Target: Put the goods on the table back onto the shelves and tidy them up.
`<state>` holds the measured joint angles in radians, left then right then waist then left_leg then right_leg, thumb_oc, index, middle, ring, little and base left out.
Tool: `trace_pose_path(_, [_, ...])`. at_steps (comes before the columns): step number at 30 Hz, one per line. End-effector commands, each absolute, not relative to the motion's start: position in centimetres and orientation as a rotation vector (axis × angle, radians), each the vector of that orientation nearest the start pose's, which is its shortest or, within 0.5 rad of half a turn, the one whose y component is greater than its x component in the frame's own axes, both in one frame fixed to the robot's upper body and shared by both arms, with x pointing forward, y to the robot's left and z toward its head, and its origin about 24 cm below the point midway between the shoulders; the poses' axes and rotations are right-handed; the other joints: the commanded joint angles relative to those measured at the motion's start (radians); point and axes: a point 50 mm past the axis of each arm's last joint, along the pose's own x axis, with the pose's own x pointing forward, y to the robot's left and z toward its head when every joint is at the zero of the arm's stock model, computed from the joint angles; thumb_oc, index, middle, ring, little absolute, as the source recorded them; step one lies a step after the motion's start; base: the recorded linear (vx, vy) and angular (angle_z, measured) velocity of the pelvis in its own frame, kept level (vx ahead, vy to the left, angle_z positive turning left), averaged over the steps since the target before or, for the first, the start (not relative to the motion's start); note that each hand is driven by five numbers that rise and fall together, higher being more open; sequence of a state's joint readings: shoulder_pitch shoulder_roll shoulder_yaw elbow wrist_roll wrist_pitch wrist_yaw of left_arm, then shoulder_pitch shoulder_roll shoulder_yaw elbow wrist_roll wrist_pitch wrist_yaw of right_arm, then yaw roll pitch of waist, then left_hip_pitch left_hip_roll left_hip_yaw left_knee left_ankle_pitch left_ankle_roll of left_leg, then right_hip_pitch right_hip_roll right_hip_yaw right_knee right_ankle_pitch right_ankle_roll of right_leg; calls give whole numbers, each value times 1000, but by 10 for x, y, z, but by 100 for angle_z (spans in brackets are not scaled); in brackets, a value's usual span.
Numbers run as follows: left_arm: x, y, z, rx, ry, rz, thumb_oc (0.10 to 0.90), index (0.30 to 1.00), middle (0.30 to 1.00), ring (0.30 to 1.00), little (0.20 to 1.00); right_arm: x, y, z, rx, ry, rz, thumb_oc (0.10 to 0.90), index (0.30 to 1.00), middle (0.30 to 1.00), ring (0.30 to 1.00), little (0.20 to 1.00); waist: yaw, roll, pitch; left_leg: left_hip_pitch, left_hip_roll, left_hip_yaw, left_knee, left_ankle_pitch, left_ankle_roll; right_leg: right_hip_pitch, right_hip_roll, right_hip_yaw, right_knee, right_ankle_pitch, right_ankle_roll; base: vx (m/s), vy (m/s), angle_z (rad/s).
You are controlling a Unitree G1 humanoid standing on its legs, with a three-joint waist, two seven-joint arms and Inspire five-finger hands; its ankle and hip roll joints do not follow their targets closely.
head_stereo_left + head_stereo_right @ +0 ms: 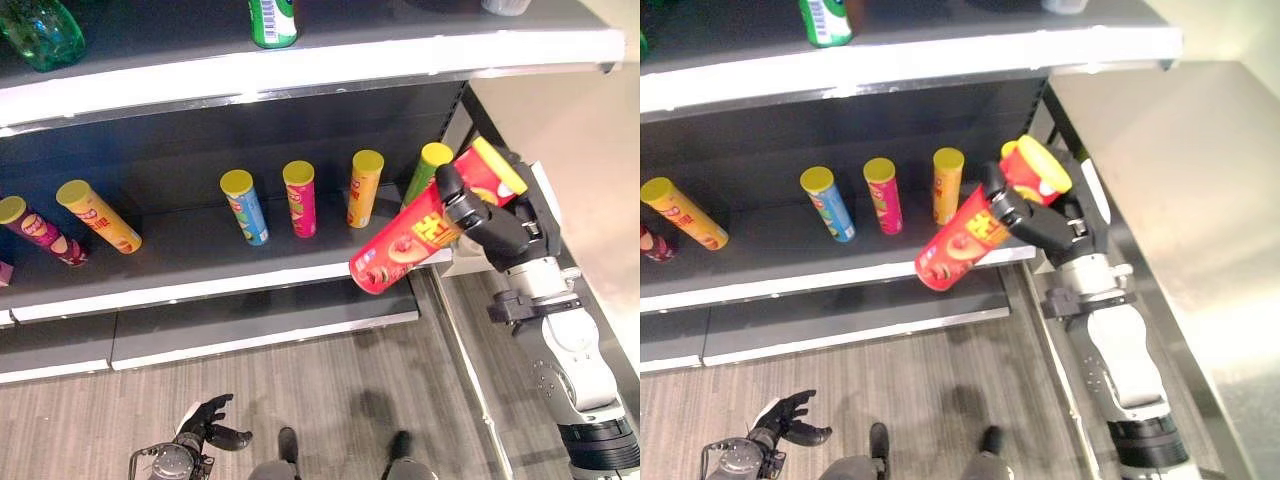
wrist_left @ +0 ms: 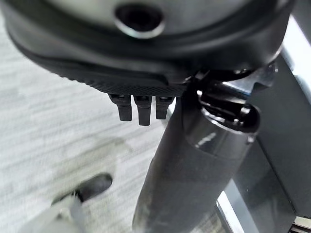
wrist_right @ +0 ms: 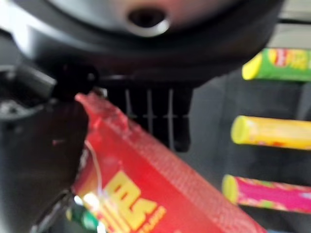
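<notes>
A red chip can (image 1: 400,250) with a yellow lid hangs tilted in front of the right end of the dark middle shelf (image 1: 200,262), lid end up and to the right. My right hand (image 1: 500,235) is shut on its upper half; in the right wrist view the thumb (image 3: 43,145) presses the red can (image 3: 160,194). Just behind it on the shelf stands a green can (image 1: 430,165), then a yellow can (image 1: 365,190), a pink can (image 1: 300,198) and a blue can (image 1: 245,207). My left hand (image 1: 205,422) hangs low over the floor with fingers relaxed.
An orange can (image 1: 98,215) and a dark pink can (image 1: 40,232) stand at the shelf's left. The upper shelf carries a green bottle (image 1: 45,30) and a green tin (image 1: 272,20). A steel table top (image 1: 1200,200) lies to the right of the shelf.
</notes>
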<state>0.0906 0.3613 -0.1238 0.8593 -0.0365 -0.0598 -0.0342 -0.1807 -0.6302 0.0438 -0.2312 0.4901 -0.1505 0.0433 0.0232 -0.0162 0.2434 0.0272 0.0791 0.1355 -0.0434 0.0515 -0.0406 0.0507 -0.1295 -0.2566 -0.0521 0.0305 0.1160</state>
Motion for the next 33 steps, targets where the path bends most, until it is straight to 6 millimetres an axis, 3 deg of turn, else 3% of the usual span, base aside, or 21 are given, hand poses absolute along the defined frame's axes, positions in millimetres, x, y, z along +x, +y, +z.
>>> trace_pose_path(1, [130, 280, -116, 371, 891, 69, 800, 900, 900, 900, 900, 252, -190, 228, -203, -776, 331, 400, 300, 300, 300, 300, 23, -40, -68, 2, -44, 38, -44, -63, -6, -54, 39, 53, 71, -45, 13, -2, -67, 28])
trace_pose_path(3, [122, 275, -121, 342, 915, 69, 800, 900, 900, 900, 900, 248, -186, 218, -292, -729, 364, 400, 300, 300, 300, 300, 29, -37, -72, -7, -40, 24, -25, -51, -12, -31, 50, 41, 24, -42, 7, -7, -110, 14])
trace_pose_path(6, [129, 266, -122, 319, 896, 67, 800, 900, 900, 900, 900, 249, -181, 212, -383, -705, 381, 400, 300, 300, 300, 300, 19, -37, -38, -117, -15, 34, 129, -56, -44, -7, 24, -28, -14, -36, -6, -130, -48, 59])
trace_pose_path(7, [129, 266, -122, 319, 896, 67, 800, 900, 900, 900, 900, 249, -181, 212, -383, -706, 381, 400, 300, 300, 300, 300, 18, -36, -39, -119, -15, 32, 131, -58, -44, -7, 24, -30, -14, -36, -6, -135, 83, 92])
trace_pose_path(9, [124, 259, -125, 287, 899, 73, 800, 900, 900, 900, 900, 254, -170, 208, -488, -697, 398, 400, 300, 300, 300, 300, 26, -32, -31, -126, 42, 53, 151, -56, -61, 2, 2, -50, -31, -19, 5, -87, 150, 66])
trace_pose_path(13, [121, 259, -126, 283, 900, 91, 800, 900, 900, 900, 900, 259, -161, 202, -491, -680, 426, 400, 300, 300, 300, 300, 34, -37, -26, -113, 145, 3, 129, -16, -84, -17, -45, -49, -26, -6, 25, -33, 158, -9])
trace_pose_path(14, [121, 260, -126, 283, 903, 96, 800, 900, 900, 900, 900, 261, -160, 199, -500, -670, 424, 400, 300, 300, 300, 300, 32, -31, -28, -96, 176, -16, 101, 4, -93, -21, -47, -50, -25, -8, 31, 32, 387, 6])
trace_pose_path(15, [119, 260, -127, 294, 912, 103, 800, 900, 900, 900, 900, 262, -160, 198, -509, -666, 414, 400, 300, 300, 300, 300, 26, -8, -45, -69, 221, -47, 30, 40, -123, -15, -61, -51, -26, -14, 48, 94, 402, 7])
trace_pose_path(16, [117, 259, -128, 296, 918, 96, 800, 900, 900, 900, 900, 262, -162, 197, -518, -659, 405, 400, 300, 300, 300, 300, 20, 10, -58, -46, 229, -37, -13, 44, -133, -9, -66, -55, -25, -15, 56, 122, 444, -3])
trace_pose_path(18, [116, 257, -131, 316, 936, 80, 800, 900, 900, 900, 900, 261, -167, 198, -530, -662, 371, 400, 300, 300, 300, 300, 12, 38, -77, -38, 212, -35, -44, 29, -154, -12, -87, -64, -23, 1, 67, 68, 362, 6])
trace_pose_path(20, [119, 257, -130, 345, 933, 63, 800, 900, 900, 900, 900, 260, -171, 196, -543, -653, 336, 400, 300, 300, 300, 300, 10, 43, -81, -41, 172, -46, -43, 16, -150, -9, -138, -71, -14, 24, 83, 65, 389, 29])
trace_pose_path(25, [122, 268, -125, 398, 928, 71, 800, 900, 900, 900, 900, 260, -165, 195, -546, -670, 308, 400, 300, 300, 300, 300, 19, 27, -70, -10, 47, -32, -28, -56, -71, -42, -269, -49, 83, 66, 107, 61, 356, 54])
trace_pose_path(27, [120, 276, -124, 403, 936, 106, 800, 900, 900, 900, 900, 262, -157, 198, -531, -694, 309, 400, 300, 300, 300, 300, 31, 23, -57, 8, 23, -3, -34, -70, -46, -78, -299, -57, 142, 88, 101, 4, 229, -4])
trace_pose_path(29, [120, 280, -123, 409, 933, 122, 800, 900, 900, 900, 900, 263, -155, 196, -525, -694, 304, 400, 300, 300, 300, 300, 34, 23, -52, 13, 20, 7, -38, -73, -42, -93, -297, -58, 169, 86, 100, 13, 147, -42])
trace_pose_path(30, [122, 283, -121, 408, 927, 142, 800, 900, 900, 900, 900, 264, -152, 194, -515, -693, 299, 400, 300, 300, 300, 300, 26, 26, -30, 26, 18, 12, -44, -74, -36, -128, -247, -6, 211, 71, 88, 9, 140, -37])
trace_pose_path(31, [123, 283, -120, 407, 926, 142, 800, 900, 900, 900, 900, 265, -152, 195, -515, -694, 298, 400, 300, 300, 300, 300, 27, 25, -31, 22, 18, 12, -44, -72, -35, -131, -247, -6, 209, 75, 87, -1, 101, -5])
trace_pose_path(32, [125, 281, -120, 391, 914, 155, 800, 900, 900, 900, 900, 268, -149, 198, -525, -717, 275, 400, 300, 300, 300, 300, 24, 31, -16, 15, 12, 5, -44, -67, -33, -160, -188, 28, 173, 56, 83, -13, 20, 8])
trace_pose_path(33, [127, 279, -120, 379, 904, 158, 800, 900, 900, 900, 900, 270, -146, 201, -525, -735, 270, 400, 300, 300, 300, 300, 22, 34, -4, 12, 13, 0, -44, -67, -34, -181, -165, 39, 152, 58, 79, 42, -12, 15])
